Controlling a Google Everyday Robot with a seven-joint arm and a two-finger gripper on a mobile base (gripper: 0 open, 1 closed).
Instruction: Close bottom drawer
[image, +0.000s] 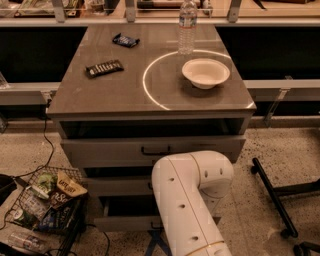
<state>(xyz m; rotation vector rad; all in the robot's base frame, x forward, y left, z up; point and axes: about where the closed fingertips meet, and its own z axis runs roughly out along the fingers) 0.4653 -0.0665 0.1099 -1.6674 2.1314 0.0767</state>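
Observation:
The grey cabinet has three drawers. The bottom drawer (122, 216) is pulled out a little, and its flat front panel stands forward of the dark opening above it. The middle drawer (117, 186) and the top drawer (150, 149), which has a black bar handle, are also slightly out. My white arm (187, 197) fills the foreground in front of the cabinet's lower right. It covers the right half of the bottom drawer. The gripper is out of sight behind the arm, somewhere low in front of the drawers.
On the cabinet top (100, 97) are a white bowl (206, 73), a water bottle (187, 27) and two snack bars (104, 68). A wire basket of snacks (45, 205) sits on the floor at the left. Black stand legs (272, 192) lie at the right.

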